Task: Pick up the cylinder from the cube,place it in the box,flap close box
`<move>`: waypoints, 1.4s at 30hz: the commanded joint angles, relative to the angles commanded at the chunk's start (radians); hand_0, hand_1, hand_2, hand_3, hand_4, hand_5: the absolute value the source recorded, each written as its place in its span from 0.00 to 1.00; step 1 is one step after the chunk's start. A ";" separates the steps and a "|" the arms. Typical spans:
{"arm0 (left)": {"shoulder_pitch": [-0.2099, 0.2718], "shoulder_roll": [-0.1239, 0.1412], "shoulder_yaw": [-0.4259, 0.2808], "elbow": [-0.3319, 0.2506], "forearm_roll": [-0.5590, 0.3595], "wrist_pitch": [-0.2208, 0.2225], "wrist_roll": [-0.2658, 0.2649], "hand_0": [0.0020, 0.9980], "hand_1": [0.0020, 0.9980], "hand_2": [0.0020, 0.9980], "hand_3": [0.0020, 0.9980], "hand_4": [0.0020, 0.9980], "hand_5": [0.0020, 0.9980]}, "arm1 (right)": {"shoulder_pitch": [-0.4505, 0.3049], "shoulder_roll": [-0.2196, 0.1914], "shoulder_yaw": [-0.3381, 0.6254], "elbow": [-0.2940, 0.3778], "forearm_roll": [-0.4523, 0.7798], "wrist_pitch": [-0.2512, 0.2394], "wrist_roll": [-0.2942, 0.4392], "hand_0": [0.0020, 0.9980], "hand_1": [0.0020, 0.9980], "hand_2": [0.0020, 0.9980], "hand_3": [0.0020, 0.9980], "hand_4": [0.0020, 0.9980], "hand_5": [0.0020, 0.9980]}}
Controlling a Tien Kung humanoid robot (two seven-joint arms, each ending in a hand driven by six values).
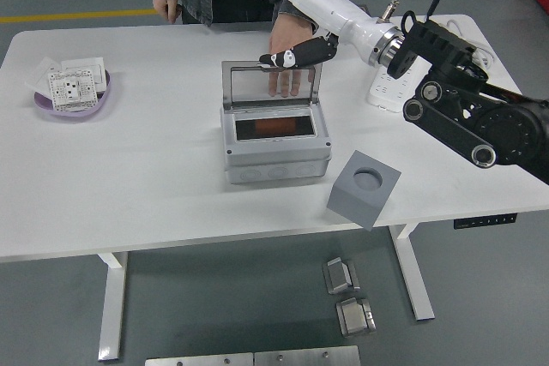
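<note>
The orange cylinder [274, 127] lies inside the grey box [274, 159] at the table's middle. The box's clear lid [268, 83] stands up, open, at its far side. The grey cube [364, 188], with an empty round hole in its top, sits to the right of the box near the front edge. My right hand [287, 19], white with black fingertips, is raised high above the box and its lid, fingers spread, holding nothing. A person's hand [286, 57] rests on the table behind the lid.
A purple dish [41, 102] with a white socket plate sits at the far left. A white power strip [390, 83] and its cable [450, 36] lie at the far right under my right arm. The person stands at the far edge.
</note>
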 joint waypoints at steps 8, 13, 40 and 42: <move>-0.013 0.008 -0.018 -0.002 0.027 -0.002 0.009 0.66 0.64 0.54 0.58 0.52 0.20 | 0.075 0.131 -0.152 -0.224 0.151 0.002 0.043 0.92 0.81 0.84 1.00 0.89 0.40; -0.022 0.010 -0.018 -0.002 0.030 -0.003 0.009 0.66 0.64 0.54 0.58 0.52 0.20 | 0.082 0.175 -0.253 -0.352 0.246 -0.002 0.062 0.93 0.81 0.84 1.00 0.89 0.40; -0.010 0.003 0.017 0.001 -0.020 -0.001 -0.008 0.66 0.64 0.54 0.58 0.52 0.20 | -0.075 -0.030 -0.290 -0.011 0.112 -0.026 0.049 0.92 0.79 0.82 1.00 0.89 0.48; -0.009 0.002 0.025 0.001 -0.029 -0.001 -0.011 0.66 0.64 0.54 0.58 0.52 0.20 | -0.086 -0.042 -0.289 0.021 0.108 -0.025 0.047 0.92 0.79 0.82 1.00 0.89 0.48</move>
